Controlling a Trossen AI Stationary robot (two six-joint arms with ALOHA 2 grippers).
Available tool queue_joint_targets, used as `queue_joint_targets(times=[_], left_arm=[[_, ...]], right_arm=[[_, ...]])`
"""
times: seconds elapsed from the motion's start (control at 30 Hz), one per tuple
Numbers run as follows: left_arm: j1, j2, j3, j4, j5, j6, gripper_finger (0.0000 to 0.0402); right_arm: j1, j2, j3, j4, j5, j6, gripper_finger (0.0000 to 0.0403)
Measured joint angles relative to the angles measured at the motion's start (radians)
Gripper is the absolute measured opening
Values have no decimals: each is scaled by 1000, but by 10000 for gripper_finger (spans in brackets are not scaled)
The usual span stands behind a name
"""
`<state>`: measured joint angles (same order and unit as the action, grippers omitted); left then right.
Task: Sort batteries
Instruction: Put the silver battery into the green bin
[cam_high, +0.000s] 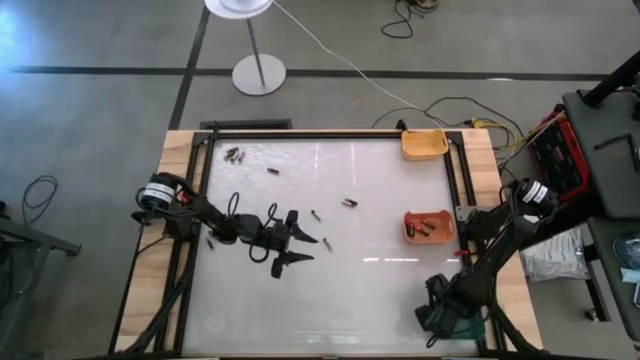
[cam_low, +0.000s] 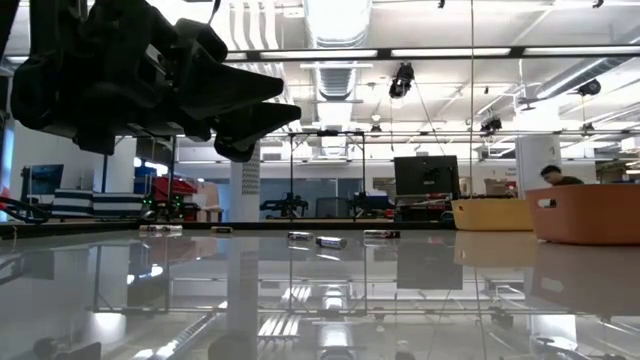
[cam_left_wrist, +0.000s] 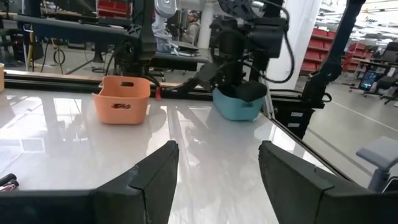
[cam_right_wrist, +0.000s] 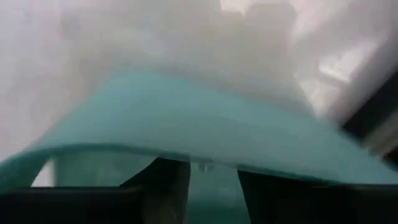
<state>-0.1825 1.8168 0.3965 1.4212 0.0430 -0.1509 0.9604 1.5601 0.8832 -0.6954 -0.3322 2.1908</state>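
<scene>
Loose batteries lie scattered on the white table: a cluster (cam_high: 233, 154) near the far left corner, single ones (cam_high: 272, 171) (cam_high: 349, 202) (cam_high: 316, 214), and one (cam_high: 326, 243) just ahead of my left gripper (cam_high: 312, 249). That gripper hovers open above the mid-table, touching nothing; it looms large in the low view (cam_low: 285, 100). An orange tray (cam_high: 428, 227) holds a few batteries. My right gripper (cam_high: 440, 305) hangs over a teal tray (cam_left_wrist: 238, 107) at the near right corner. Its fingers stand slightly apart just behind the teal rim (cam_right_wrist: 186, 124).
A yellow-orange tray (cam_high: 424, 143) sits at the far right corner. A black frame (cam_high: 200, 180) runs along the table's edges. In the left wrist view the orange tray (cam_left_wrist: 121, 98) and the right arm stand ahead. A lamp base (cam_high: 259, 74) stands on the floor beyond the table.
</scene>
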Motion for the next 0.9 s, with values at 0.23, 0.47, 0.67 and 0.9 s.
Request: queue_joint_targets(times=[0.23,0.47,0.67,0.9], left_arm=[[0,0,0,0,-1,4,203],[0,-1,-8,-9,-1,11,203],[0,-95,-97,-8,0,-14,203],[-59,-270,-264,136,-14,-37,203]], right_arm=[[-8,-53,241,-262,-20,88,161],[-104,-38,486,-642,332,-23,177],[-331,69,483,-507,621,-390,174],[-561,307,485,-57,913,-900,162]])
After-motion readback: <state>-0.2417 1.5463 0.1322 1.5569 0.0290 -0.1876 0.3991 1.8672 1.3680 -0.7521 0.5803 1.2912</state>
